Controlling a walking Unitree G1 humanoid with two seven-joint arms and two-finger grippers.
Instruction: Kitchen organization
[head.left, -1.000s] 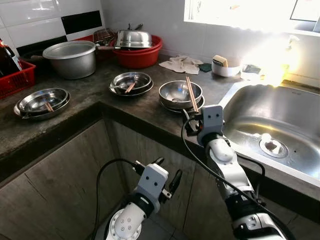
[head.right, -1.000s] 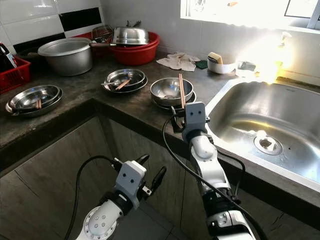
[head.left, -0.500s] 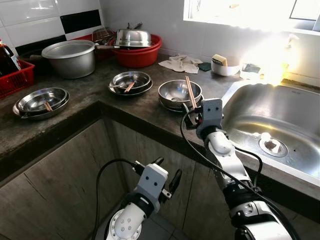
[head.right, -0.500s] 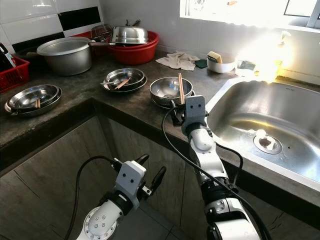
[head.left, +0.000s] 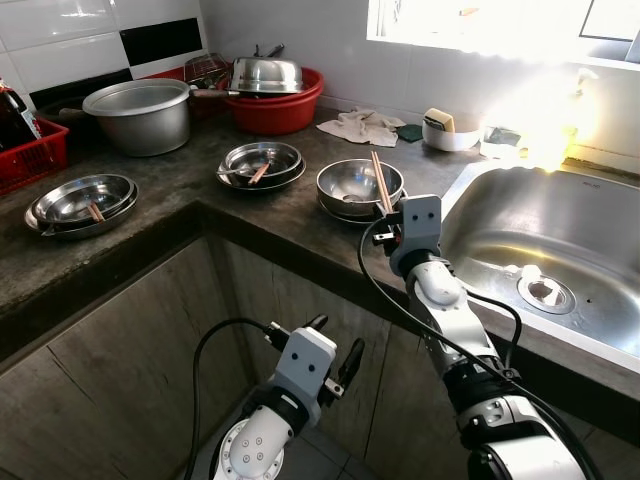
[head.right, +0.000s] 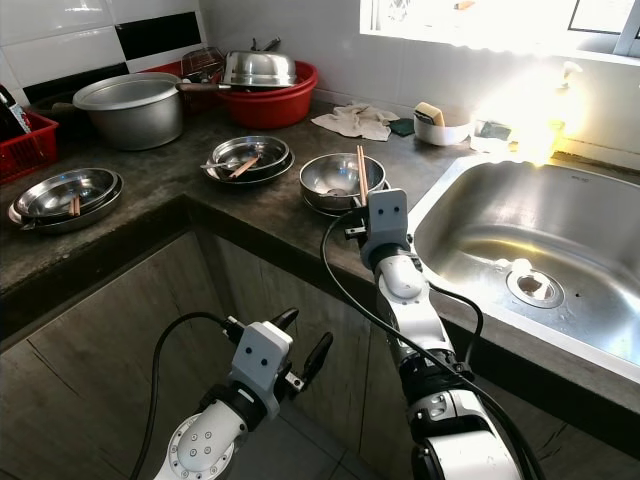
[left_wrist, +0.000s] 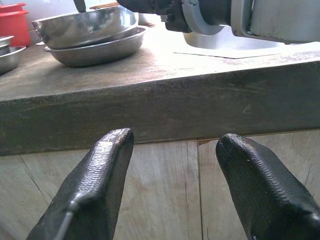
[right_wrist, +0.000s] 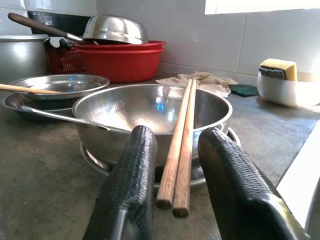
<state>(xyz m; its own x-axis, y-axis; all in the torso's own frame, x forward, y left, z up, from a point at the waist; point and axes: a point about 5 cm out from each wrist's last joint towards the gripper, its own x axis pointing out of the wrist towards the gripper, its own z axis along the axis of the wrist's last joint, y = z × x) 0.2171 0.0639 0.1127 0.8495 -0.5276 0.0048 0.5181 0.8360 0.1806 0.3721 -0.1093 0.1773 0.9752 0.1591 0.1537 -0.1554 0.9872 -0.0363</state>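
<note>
On the dark counter (head.left: 150, 215), the right claw (right_wrist: 172, 200) stands apart around the chopsticks (right_wrist: 181, 135) resting on a steel bowl (right_wrist: 150, 112); the left claw (left_wrist: 175, 190) hangs apart.

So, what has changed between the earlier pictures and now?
The right gripper has barely moved at the counter edge; its open jaws still flank the near ends of the chopsticks resting on the steel bowl, not yet gripping them. The left gripper, the bowl and the chopsticks stayed put.

Right arm extended forward and up, wrist level; right gripper (right_wrist: 172, 200) low and forward, jaws parted, not closed on anything. Left arm hangs low, left gripper (left_wrist: 172, 187) pointing forward, jaws spread wide, holding nothing.
</note>
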